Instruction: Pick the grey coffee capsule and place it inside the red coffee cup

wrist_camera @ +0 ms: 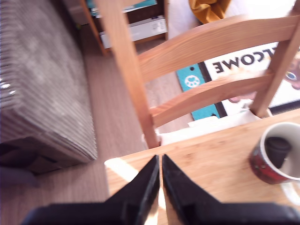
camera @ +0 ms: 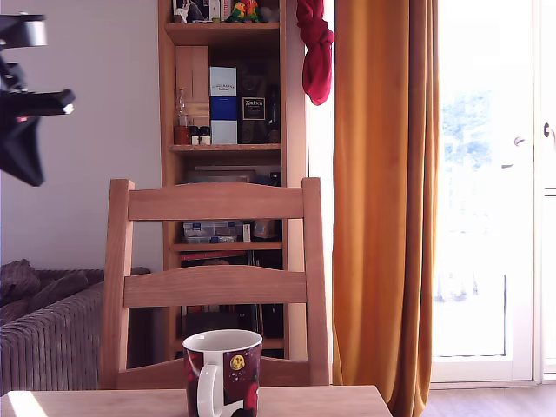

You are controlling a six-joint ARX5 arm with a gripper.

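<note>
The red coffee cup (camera: 222, 373) stands at the table's far edge in the exterior view, its white handle facing the camera. In the wrist view the cup (wrist_camera: 259, 164) is seen from above, and the grey coffee capsule (wrist_camera: 277, 149) lies inside it against the white wall. My gripper (wrist_camera: 160, 157) is shut with nothing between its black fingers. It hovers above the table's corner, well away from the cup. In the exterior view the black arm (camera: 22, 130) hangs high at the left edge, and the capsule is hidden by the cup wall.
A wooden chair (camera: 217, 287) stands right behind the table (wrist_camera: 211, 159), its back rising close to the cup. A grey sofa (camera: 43, 330) sits at the exterior view's left. Behind are a bookshelf (camera: 226, 130), an orange curtain (camera: 382, 200) and a floor mat (wrist_camera: 243, 61).
</note>
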